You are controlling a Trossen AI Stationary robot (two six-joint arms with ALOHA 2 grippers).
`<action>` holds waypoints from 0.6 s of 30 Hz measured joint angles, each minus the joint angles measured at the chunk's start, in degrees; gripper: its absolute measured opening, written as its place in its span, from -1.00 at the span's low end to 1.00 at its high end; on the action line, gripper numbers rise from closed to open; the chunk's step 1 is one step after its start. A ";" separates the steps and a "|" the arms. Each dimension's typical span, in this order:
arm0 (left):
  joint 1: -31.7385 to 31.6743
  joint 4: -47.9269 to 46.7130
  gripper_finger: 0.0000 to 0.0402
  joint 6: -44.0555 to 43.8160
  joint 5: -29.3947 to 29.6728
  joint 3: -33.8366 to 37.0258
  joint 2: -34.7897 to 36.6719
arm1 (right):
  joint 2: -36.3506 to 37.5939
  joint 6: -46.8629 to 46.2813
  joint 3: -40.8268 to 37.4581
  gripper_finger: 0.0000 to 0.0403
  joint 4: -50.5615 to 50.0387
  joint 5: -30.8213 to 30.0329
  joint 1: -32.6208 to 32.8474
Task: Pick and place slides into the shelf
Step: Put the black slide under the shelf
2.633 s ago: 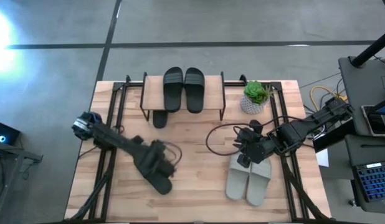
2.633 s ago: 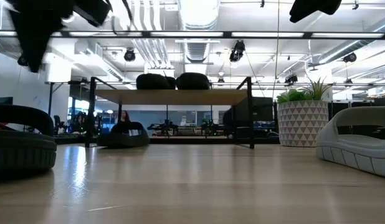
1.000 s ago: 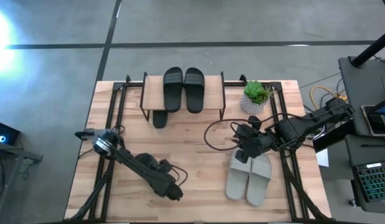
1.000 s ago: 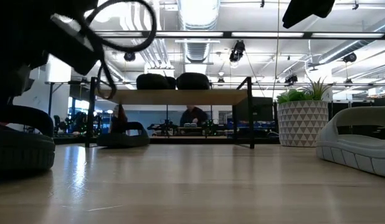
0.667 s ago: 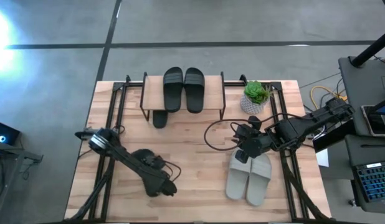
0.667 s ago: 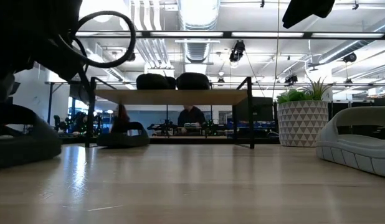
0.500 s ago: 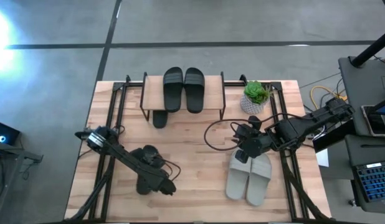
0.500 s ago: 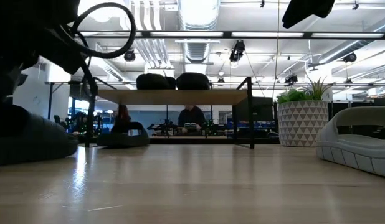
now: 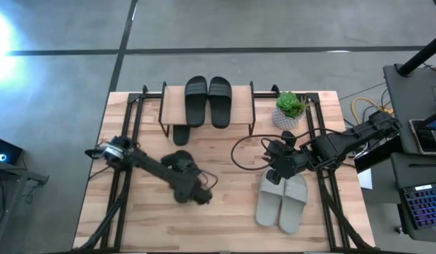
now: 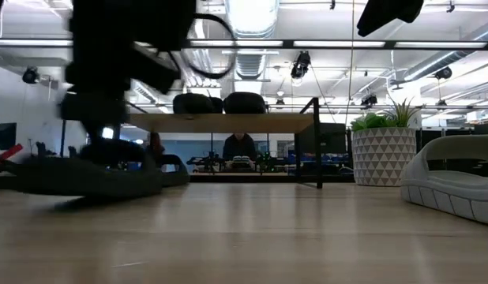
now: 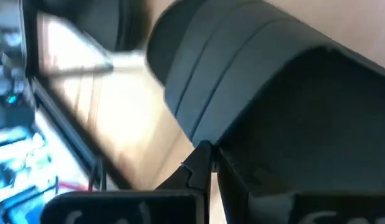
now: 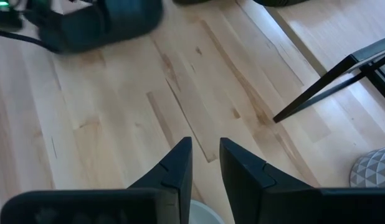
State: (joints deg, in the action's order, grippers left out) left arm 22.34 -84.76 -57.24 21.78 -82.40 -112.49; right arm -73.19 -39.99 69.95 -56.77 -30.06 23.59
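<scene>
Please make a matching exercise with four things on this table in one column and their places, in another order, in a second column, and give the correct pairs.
Things:
1. black pair
2. grey-green pair
3. plant pot
4. single black slide

Places:
A. under the shelf, partly hidden
B. on the table below the right gripper
C. on top of the shelf
D. right of the shelf, at the table's far edge

Pairs: 1-C, 2-B, 3-D, 4-A
</scene>
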 joint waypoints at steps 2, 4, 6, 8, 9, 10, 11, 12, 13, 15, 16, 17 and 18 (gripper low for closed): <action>-2.49 2.71 -1.00 4.20 2.54 -1.02 -0.03 | 0.00 -0.02 0.00 -0.64 -0.07 0.00 0.00; -4.75 4.28 -1.00 7.85 6.09 -2.23 -0.04 | 0.00 -0.02 0.00 -0.64 -0.12 0.02 0.00; -7.15 4.47 -1.00 10.84 9.77 -3.23 -0.04 | 0.00 -0.03 0.00 -0.64 -0.18 0.07 0.00; -9.73 5.04 -1.00 13.46 11.91 -4.10 -0.04 | 0.00 -0.02 0.00 -0.64 -0.24 0.16 0.00; -10.98 5.34 -1.00 14.87 12.34 -4.52 -0.07 | 0.00 -0.03 0.00 -0.64 -0.24 0.22 0.00; -12.00 5.85 -1.00 16.30 12.71 -4.87 -0.07 | 0.00 -0.04 0.00 -0.64 -0.28 0.22 0.00; -12.91 7.02 -1.00 17.97 13.21 -5.14 -0.07 | 0.00 -0.04 0.00 -0.64 -0.33 0.24 0.00; -13.61 8.65 -1.00 19.81 13.52 -5.34 -0.07 | 0.00 -0.04 0.00 -0.64 -0.42 0.24 0.00; -14.15 10.15 -1.00 21.48 13.90 -5.44 -0.07 | 0.00 -0.04 0.00 -0.64 -0.50 0.26 0.00; -15.26 11.75 -1.00 23.50 14.79 -5.44 -0.09 | 0.00 -0.05 0.00 -0.64 -0.48 0.25 0.00; -15.93 12.11 -1.00 23.86 14.92 -5.44 -0.09 | 0.00 -0.10 0.00 -0.64 -0.46 0.26 0.00; -16.64 12.49 -1.00 24.45 14.96 -5.43 -0.09 | 0.00 -0.33 0.00 -0.64 -0.48 0.26 0.00; -17.36 12.90 -1.00 24.76 15.16 -5.41 -0.09 | 0.00 -0.49 0.00 -0.64 -0.47 0.26 0.00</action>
State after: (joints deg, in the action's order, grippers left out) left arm 4.98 -71.86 -32.48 36.94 -87.81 -112.57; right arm -73.19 -40.47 69.95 -57.24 -29.80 23.59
